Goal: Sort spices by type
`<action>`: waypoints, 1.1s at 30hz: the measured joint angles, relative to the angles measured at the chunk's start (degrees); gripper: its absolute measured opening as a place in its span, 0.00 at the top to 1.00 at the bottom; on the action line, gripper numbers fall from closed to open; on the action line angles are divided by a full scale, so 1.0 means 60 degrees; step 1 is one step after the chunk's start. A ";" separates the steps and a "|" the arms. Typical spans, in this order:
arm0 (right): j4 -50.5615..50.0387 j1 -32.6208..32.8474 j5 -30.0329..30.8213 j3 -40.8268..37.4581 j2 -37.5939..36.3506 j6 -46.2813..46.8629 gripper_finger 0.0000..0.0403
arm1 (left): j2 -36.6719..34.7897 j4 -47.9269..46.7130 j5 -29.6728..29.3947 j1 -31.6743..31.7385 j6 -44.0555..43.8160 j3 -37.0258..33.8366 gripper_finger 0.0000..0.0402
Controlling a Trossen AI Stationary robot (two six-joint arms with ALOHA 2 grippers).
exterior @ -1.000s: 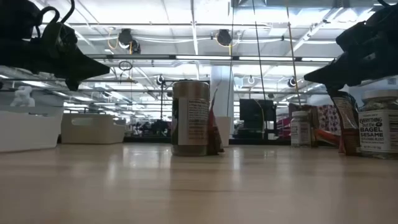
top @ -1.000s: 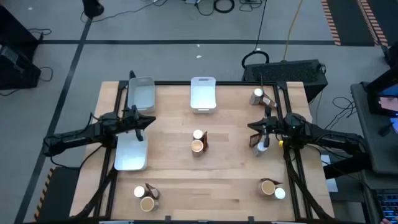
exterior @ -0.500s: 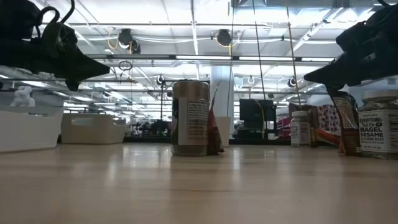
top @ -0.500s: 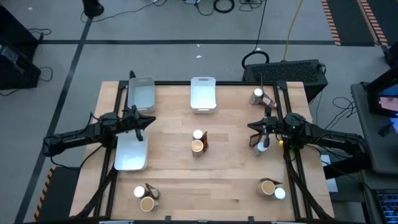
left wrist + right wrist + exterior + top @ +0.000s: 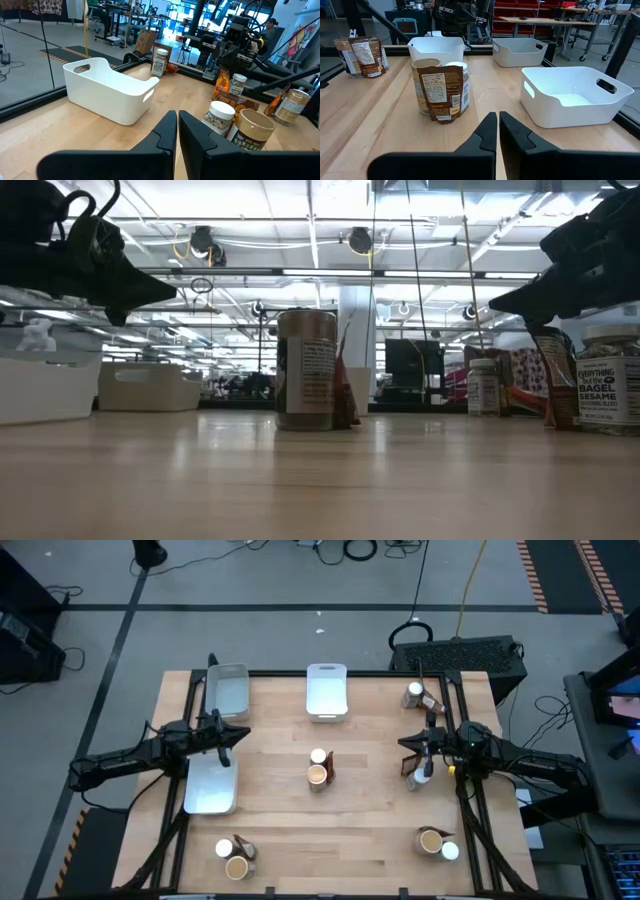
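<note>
While both closed, empty grippers hover, left gripper [image 5: 232,736] over a tray [image 5: 211,790], right gripper [image 5: 407,743] beside a half-hidden spice cluster [image 5: 420,772], other spices [image 5: 317,767] sit mid-table and near corners.

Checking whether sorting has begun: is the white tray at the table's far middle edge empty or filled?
Empty. The high view shows the white tray with a bare pale floor, and the right wrist view shows nothing inside it.

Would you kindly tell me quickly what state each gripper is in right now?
Left gripper: closed, holding nothing, above the table's left side.
Right gripper: closed, holding nothing, above the table's right side.
</note>
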 joint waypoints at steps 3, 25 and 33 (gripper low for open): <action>-0.0001 0.0000 0.0000 0.0003 -0.0004 0.0004 1.00 | 0.0003 0.0003 -0.0003 -0.0003 0.0000 0.0003 0.94; 0.0003 0.0000 0.0000 0.0001 -0.0002 0.0004 1.00 | 0.0002 0.0001 0.0000 -0.0002 -0.0002 0.0002 0.94; 0.2812 0.0000 0.0004 0.0002 0.0102 0.0889 1.00 | 0.0002 0.0002 0.0000 -0.0002 -0.0004 0.0002 0.94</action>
